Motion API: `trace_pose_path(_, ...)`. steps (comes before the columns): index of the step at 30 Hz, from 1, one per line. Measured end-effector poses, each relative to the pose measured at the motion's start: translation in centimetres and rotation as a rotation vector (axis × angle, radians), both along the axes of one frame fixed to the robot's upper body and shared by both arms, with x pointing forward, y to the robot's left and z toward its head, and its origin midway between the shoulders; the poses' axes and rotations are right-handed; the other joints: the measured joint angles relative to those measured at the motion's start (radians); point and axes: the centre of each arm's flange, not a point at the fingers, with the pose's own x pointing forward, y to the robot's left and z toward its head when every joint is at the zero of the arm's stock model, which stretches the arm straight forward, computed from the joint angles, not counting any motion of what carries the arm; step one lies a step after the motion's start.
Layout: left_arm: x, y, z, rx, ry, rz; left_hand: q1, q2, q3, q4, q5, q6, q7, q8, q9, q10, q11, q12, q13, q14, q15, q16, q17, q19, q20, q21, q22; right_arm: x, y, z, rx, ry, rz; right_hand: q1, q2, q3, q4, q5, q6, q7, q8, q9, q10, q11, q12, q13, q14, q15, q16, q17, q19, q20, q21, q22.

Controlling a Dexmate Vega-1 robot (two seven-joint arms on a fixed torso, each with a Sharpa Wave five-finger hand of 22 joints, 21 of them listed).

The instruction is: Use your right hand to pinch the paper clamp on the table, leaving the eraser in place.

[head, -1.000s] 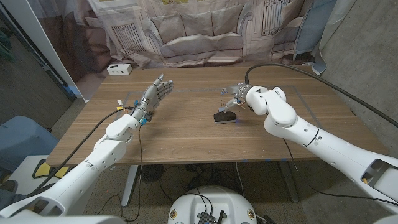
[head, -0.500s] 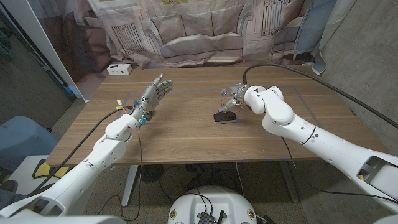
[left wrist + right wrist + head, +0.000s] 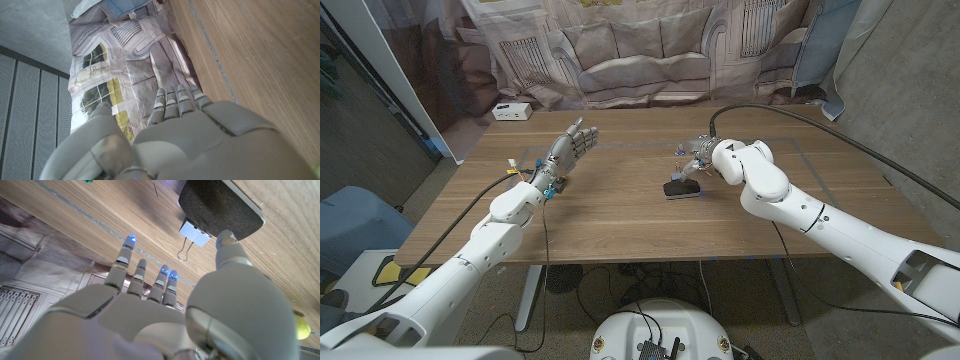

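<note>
A dark grey eraser (image 3: 681, 188) with a white back lies near the table's middle; the right wrist view shows it as a felt block (image 3: 220, 205). A small pale paper clamp (image 3: 194, 232) with wire handles lies against the eraser's edge. My right hand (image 3: 698, 156) hovers just beyond the eraser with its fingers (image 3: 131, 265) spread and its thumb tip (image 3: 227, 241) close to the clamp, holding nothing. My left hand (image 3: 570, 146) is raised over the table's left part, fingers straight and apart, also seen as the left hand (image 3: 200, 135) from behind.
A small white box (image 3: 510, 111) sits at the table's far left corner. A thick black cable (image 3: 790, 112) arcs over the right arm. A printed cloth backdrop (image 3: 640, 50) hangs behind the wooden table (image 3: 620, 225).
My right arm has edged slightly to the picture's left, closer over the eraser. The left hand has stayed still.
</note>
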Motion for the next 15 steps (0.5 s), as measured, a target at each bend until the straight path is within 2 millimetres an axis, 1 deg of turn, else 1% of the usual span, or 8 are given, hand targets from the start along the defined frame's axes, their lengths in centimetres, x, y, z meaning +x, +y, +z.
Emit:
trace_pose_path(1,0.02,-0.04,0.0,0.002,0.001,-0.001,0.0,0.0,0.001,-0.001,0.0,0.0,0.0,0.0,0.0,0.0,0.0,0.0,0.0,0.0,0.0,0.0,0.001,0.0,0.0,0.0,0.0,0.05,0.04,-0.08,-0.001,0.0,0.0,0.0,0.0,0.0,0.0,0.006,0.0,0.0,0.0,0.0,0.002,-0.002,0.0,0.0,0.0,0.0,0.0,0.0,0.0,0.0,0.0,0.0)
trace_pose_path(4,0.1,-0.11,0.04,0.005,0.003,-0.003,0.0,0.0,0.001,-0.001,0.0,0.0,0.0,0.0,0.0,0.0,0.0,0.0,0.0,0.0,0.0,0.0,0.002,0.0,0.0,0.0,0.0,0.14,0.14,-0.19,-0.005,-0.004,0.0,0.0,0.0,0.0,0.0,0.006,0.006,-0.006,0.0,0.0,0.003,-0.003,0.0,0.0,0.0,0.0,0.0,0.0,0.004,0.004,0.0,0.0)
trace_pose_path(7,0.17,-0.19,0.03,0.009,0.007,-0.005,0.0,0.0,0.001,-0.001,0.0,0.0,0.0,0.0,0.0,0.0,0.0,0.0,0.0,0.0,0.0,0.0,0.002,0.0,0.0,0.0,0.0,0.25,0.22,-0.34,-0.008,-0.004,-0.001,0.0,0.0,0.0,0.0,0.01,0.005,-0.005,0.0,0.0,0.003,-0.003,0.0,0.0,0.0,0.0,0.0,0.0,0.007,0.0,0.0,0.0)
trace_pose_path(8,0.21,-0.2,0.06,0.01,0.007,-0.005,0.0,0.0,0.001,-0.001,0.0,0.0,0.0,0.0,0.0,0.0,0.0,0.0,0.0,0.0,0.0,0.0,0.002,-0.001,0.002,0.0,0.0,0.28,0.25,-0.38,-0.01,-0.005,-0.002,0.005,-0.005,0.0,0.0,0.01,0.005,-0.005,0.0,0.0,0.003,-0.003,0.0,0.0,0.0,0.0,0.0,0.0,0.009,-0.002,0.0,0.0)
trace_pose_path(11,0.31,-0.25,0.05,0.011,0.01,-0.006,0.0,0.0,0.004,0.002,0.0,0.0,0.0,0.0,0.0,0.0,0.0,0.0,0.0,0.0,0.0,0.0,0.002,-0.005,0.005,0.0,0.0,0.38,0.33,-0.45,-0.015,-0.007,-0.004,0.005,-0.005,-0.004,0.004,0.013,0.001,-0.001,0.0,0.0,-0.001,0.001,-0.006,0.0,0.0,0.0,0.0,0.0,0.014,0.004,0.0,0.0)
trace_pose_path(15,0.3,-0.3,0.03,0.014,0.01,-0.009,0.0,0.0,0.004,0.002,0.0,0.0,0.0,0.0,0.0,0.005,-0.005,0.0,0.0,0.0,0.0,0.0,0.002,-0.005,0.005,0.0,0.0,0.51,0.44,-0.52,-0.015,-0.004,-0.005,0.005,-0.005,-0.004,0.004,0.017,0.001,-0.002,0.0,0.0,-0.001,0.0,-0.006,0.0,0.0,0.0,0.0,0.0,0.014,0.004,0.0,0.0)
